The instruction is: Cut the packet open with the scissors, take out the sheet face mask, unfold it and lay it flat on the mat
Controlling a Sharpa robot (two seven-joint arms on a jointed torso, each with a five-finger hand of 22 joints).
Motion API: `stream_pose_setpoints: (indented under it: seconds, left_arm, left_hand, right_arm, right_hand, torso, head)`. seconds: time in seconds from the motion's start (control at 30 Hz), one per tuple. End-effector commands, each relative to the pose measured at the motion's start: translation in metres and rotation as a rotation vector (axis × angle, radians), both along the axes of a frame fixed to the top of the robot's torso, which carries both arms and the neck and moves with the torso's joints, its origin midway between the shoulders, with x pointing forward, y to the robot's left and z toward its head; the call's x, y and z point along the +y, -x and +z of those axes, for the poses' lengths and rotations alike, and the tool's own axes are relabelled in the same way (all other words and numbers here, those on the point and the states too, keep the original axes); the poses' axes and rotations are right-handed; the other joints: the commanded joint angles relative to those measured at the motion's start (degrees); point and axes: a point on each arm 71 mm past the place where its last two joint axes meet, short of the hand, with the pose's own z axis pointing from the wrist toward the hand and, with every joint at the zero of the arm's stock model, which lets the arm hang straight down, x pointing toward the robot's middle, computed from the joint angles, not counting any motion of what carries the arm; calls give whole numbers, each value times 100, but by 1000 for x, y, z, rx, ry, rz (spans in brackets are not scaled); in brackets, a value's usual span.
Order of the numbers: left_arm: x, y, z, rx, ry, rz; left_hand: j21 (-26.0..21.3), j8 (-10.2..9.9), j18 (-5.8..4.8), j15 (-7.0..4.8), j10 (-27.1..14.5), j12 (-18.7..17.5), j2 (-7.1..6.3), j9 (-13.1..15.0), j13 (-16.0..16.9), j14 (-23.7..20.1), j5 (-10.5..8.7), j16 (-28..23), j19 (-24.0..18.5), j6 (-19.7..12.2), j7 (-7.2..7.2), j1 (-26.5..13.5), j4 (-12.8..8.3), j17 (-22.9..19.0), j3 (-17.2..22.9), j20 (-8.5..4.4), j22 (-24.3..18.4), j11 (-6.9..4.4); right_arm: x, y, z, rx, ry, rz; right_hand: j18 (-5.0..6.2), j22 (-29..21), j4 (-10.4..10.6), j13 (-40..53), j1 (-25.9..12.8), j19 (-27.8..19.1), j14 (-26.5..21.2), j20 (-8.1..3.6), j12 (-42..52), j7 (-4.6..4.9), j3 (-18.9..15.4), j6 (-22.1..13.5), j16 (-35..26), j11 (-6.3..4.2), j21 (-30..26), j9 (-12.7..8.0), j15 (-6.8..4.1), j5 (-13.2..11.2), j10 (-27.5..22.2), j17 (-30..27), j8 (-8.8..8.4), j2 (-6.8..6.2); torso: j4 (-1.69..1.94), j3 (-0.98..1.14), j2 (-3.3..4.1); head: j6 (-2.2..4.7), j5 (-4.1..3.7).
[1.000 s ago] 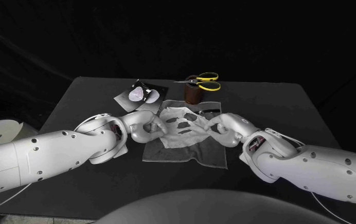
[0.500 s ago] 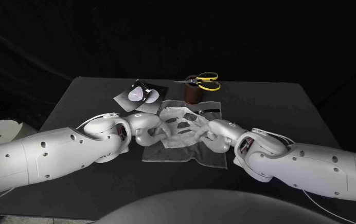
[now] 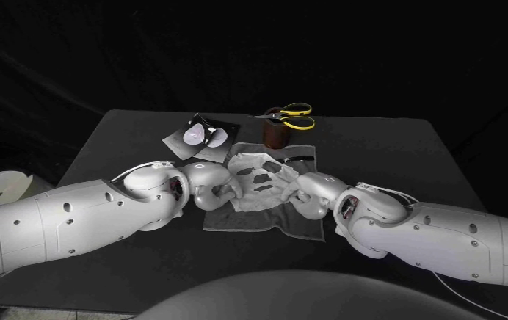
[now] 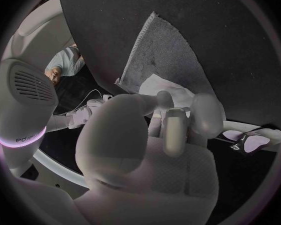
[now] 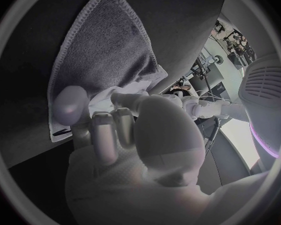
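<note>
Right now my left hand (image 3: 215, 186) and my right hand (image 3: 307, 191) are the nearest things to me, one at each side of the sheet face mask (image 3: 263, 175), with fingers curled down onto its near corners. From the left wrist I see my fingertips (image 4: 172, 130) against the white sheet where it overlaps the grey mat (image 3: 265, 221). From the right wrist my fingers (image 5: 103, 130) do the same on the other side. Whether either hand is pinching the sheet or only pressing on it I cannot tell, because the contact is hidden under my own fingers. The mask lies opened out on the mat with its eye and mouth holes showing, so I judge this to be the last step, flattening. The next move, I reckon, calls for a gentle outward draw of the near edge, then a clean lift so the thin sheet does not rise with my fingers. That near edge is covered by both hands only at its corners, so any fold there is out of sight. Farther off, toward my left, lies the packet (image 3: 198, 135), its opening too small to make out. A brown cylinder (image 3: 277, 137) stands at the mat's far edge, and the yellow-handled scissors (image 3: 291, 116) rest across the top of it.
</note>
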Motion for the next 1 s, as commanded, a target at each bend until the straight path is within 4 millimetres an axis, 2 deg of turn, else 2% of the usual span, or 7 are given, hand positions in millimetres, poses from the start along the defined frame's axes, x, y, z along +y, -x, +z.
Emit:
stream_pose_setpoints:
  seconds: [0.03, 0.43, 0.67, 0.87, 1.0]
  left_arm:
    - [0, 1, -3, 16, -43, -13]
    - [2, 1, -6, 39, -77, -4]
    - [5, 1, -8, 60, -112, -1]
    - [8, 3, -10, 74, -135, 0]
    - [13, 5, -9, 76, -140, 7]
  left_hand:
    - [16, -31, -87, -24, 26, 20, 2, -4, 5, 216, 30, 29, 28, -49, 5, -64, 12, 571, 37, -14, 141, 1]
    - [23, -53, -88, -21, 13, 23, -8, -21, 7, 215, 30, 28, 27, -88, 3, -113, -8, 571, 100, -12, 147, 3]
    - [13, -59, -85, -22, 7, 25, -11, -27, 14, 206, 30, 21, 19, -98, 6, -128, -28, 552, 130, -12, 140, 2]
    - [-2, -22, -80, -10, -37, 5, -38, -20, -24, 193, 30, 10, 3, -30, 39, -160, -90, 529, 184, -7, 130, 21]
    - [-13, 61, -78, 22, -48, -11, -64, 0, -37, 184, 28, 0, -12, 124, 105, -232, -157, 515, 243, 12, 123, 63]
  right_arm:
    - [-1, -1, -2, 4, 47, -1]
    - [-2, -2, -5, 18, 72, -4]
    - [-3, -2, -6, 26, 82, -6]
    - [-4, -2, -6, 29, 86, -9]
    - [-5, -2, -6, 31, 91, -14]
  right_hand:
    - [4, 699, 8, 883, -57, 17, 562, -38, 4, 5, 31, -37, 37, -48, 13, -5, -34, -29, 256, 1346, -22, -2]
    - [7, 695, 5, 877, -80, 12, 560, -42, -6, 6, 55, -45, 33, -46, -3, -12, -36, -31, 252, 1340, -29, -4]
    - [7, 693, 5, 878, -94, 9, 561, -42, -4, 7, 62, -40, 34, -42, -11, -14, -34, -33, 252, 1342, -28, -6]
    - [4, 697, 4, 877, -102, 13, 561, -42, -6, 8, 68, -35, 34, -39, 7, -14, -33, -34, 252, 1343, -26, -8]
    - [4, 696, 4, 875, -109, 12, 560, -42, -8, 8, 72, -31, 33, -37, 5, -15, -32, -35, 251, 1340, -25, -8]
  torso:
    - [5, 1, -2]
    - [-1, -7, -5]
    - [3, -2, -1]
    - [1, -4, -7]
    - [3, -2, -7]
  head:
    - [0, 0]
    - [0, 15]
    - [0, 19]
    - [0, 14]
    - [0, 8]
